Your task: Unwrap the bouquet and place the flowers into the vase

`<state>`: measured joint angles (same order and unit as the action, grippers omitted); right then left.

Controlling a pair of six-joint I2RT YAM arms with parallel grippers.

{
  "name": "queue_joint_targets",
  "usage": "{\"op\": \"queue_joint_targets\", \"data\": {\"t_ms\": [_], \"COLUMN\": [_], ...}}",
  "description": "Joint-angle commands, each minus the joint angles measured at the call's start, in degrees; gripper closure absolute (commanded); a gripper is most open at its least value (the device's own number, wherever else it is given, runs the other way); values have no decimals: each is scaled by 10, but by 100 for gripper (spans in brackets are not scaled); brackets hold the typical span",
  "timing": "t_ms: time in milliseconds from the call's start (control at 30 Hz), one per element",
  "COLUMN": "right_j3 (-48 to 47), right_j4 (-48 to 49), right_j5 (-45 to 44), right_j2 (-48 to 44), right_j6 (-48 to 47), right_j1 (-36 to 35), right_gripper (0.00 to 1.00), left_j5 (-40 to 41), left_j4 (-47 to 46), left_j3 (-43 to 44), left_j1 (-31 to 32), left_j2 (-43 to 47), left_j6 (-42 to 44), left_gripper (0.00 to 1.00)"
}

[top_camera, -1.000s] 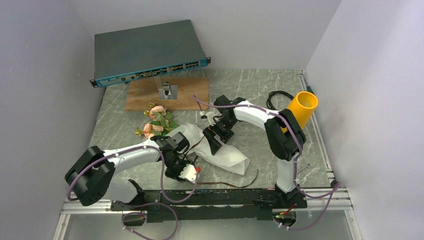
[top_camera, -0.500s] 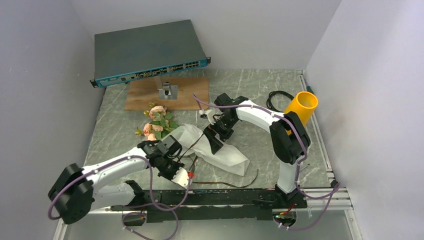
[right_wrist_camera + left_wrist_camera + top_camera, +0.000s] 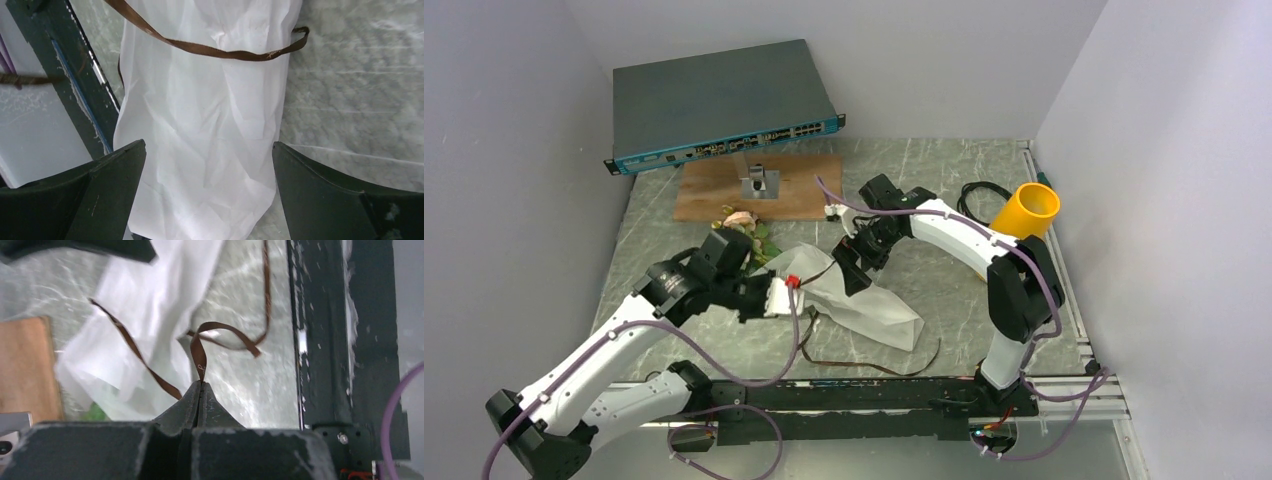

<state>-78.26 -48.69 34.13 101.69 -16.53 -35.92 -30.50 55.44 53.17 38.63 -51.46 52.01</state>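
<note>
From above, the bouquet lies in the middle of the bench. The flowers are at its far left end and the paper sheet spreads toward the near right. The vase stands at the right edge, well apart from the bundle. The left arm reaches in just beside the flowers and hides a part of them. If it swings wide while it pulls, it could press or sweep the blossoms. The ribbon trails over the bench close to the near rail, where a loose end might catch.

In the left wrist view, the left jaws are pressed together and pinch the ribbon at one thin fold, with slack loops beyond it. The strip is narrow and smooth, so it may slide out when tension comes. If the tie does not give, the pull would probably drag the whole light bundle instead of opening it.

In the right wrist view, the right jaws are spread wide, one at each side of the paper sheet, and they hold nothing. Whether they touch the paper cannot be told. A band of ribbon crosses the sheet farther on. As nothing pins the wrap down, paper and stems would likely travel together with a pull from the left. If the right jaws close low, they may crumple the sheet onto the stems. They may also trap the ribbon, and so work against the left pull.
</note>
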Motion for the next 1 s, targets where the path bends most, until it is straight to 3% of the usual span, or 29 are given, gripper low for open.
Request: {"op": "queue_joint_targets", "data": {"t_ms": [0,267,433,700,967], "right_j3": [-20,41,92,143,176], "right_j4": [56,228,319,457,579], "right_j5": [14,116,123,104,97], "right_j2": [-46,-173,-232,-220,-167], "right_j6": [11,56,85,125,164], "right_j1": [19,82,85,84,69], "right_gripper": [0,2,4,16,27], "left_j5": [-21,-39,-60,-96,-119], "left_j4": [-111,-285,-350,-417,-427], "left_j3": [78,223,315,404,454], "left_j1": [-5,-42,-54,-68,-98], "left_j2": [-40,-139,-219,-302,-340], "left_j6": [-154,-354,-440,-541,-597], "left_gripper": [100,100,100,100,100]}}
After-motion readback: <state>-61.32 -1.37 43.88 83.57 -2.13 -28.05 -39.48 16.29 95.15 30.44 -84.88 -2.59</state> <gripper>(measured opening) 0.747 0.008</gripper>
